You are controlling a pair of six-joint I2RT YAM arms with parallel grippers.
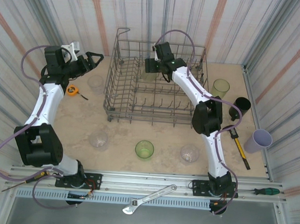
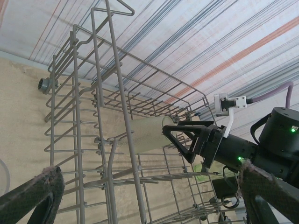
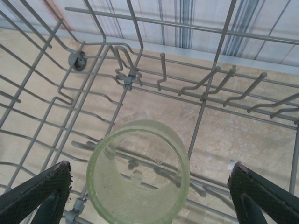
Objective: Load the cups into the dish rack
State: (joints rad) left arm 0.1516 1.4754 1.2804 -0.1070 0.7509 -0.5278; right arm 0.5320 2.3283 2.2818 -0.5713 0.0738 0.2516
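The dish rack (image 1: 121, 97) stands at the back middle of the table. A yellow-green cup (image 3: 138, 170) sits upside down on its wires (image 3: 205, 100), also seen as cup (image 1: 148, 77) and cup (image 2: 147, 133). My right gripper (image 3: 149, 198) is open inside the rack, its fingers wide on either side of that cup and clear of it. My left gripper (image 1: 96, 60) hangs open and empty just left of the rack. Loose cups on the table: clear (image 1: 99, 139), green (image 1: 144, 149), clear (image 1: 189, 154), yellow-green (image 1: 220, 88), black (image 1: 241, 105), lavender (image 1: 258, 141), and a faint clear one (image 1: 96, 82).
An orange tape measure (image 1: 72, 90) lies left of the rack under the left arm. A yellow-handled screwdriver (image 1: 240, 147) lies at the right. A wrench (image 1: 148, 199) and a green screwdriver (image 1: 266, 191) rest on the near rail. Striped walls close in the table.
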